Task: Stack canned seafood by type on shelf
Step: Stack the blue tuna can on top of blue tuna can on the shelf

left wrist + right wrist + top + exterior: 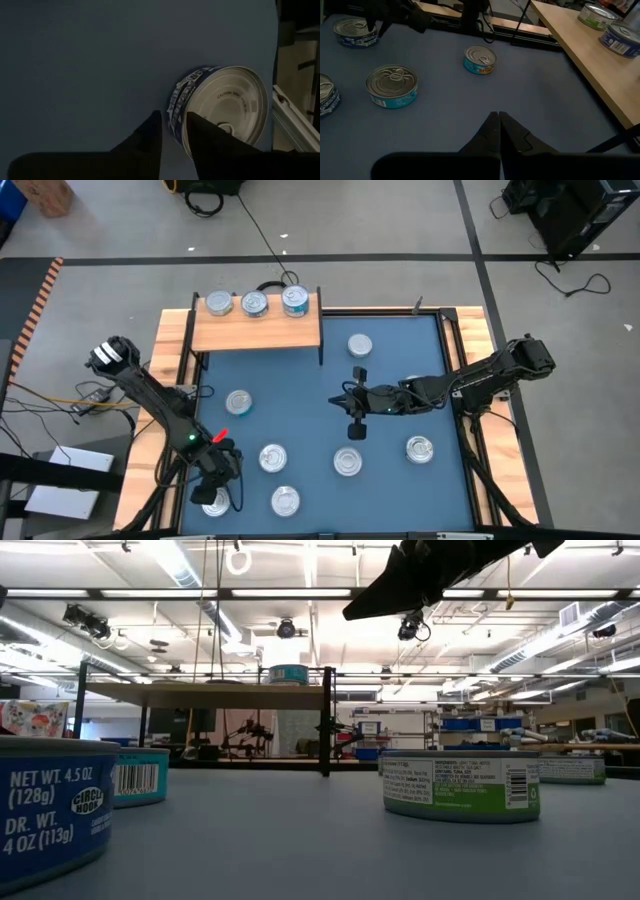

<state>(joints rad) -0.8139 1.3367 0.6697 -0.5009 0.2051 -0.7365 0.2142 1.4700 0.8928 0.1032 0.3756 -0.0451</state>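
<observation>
The light wooden shelf (256, 328) stands at the table's far left and carries three cans (254, 304) in a row. Several more cans sit on their bases on the blue tabletop. My left gripper (217, 483) is at the near left corner, above a blue-labelled can (220, 102). It is open by a narrow gap (174, 127), with one finger outside the can's side wall and one over its lid. My right gripper (345, 402) is shut and empty (499, 120). It hangs well above the middle of the table (420, 580). My left gripper points down at the blue-labelled can's edge (181, 102). One finger (150, 135) is on the table side of the wall and the other finger (205, 137) is over the lid. Whether either finger touches the can, I cannot tell.
Loose cans lie around the table: one on the far side (360, 346), one at the left (238, 402), and several toward the near side (347, 462) (419, 449) (273, 458) (286, 501). Wooden rails and black frame bars (455, 340) border the blue top.
</observation>
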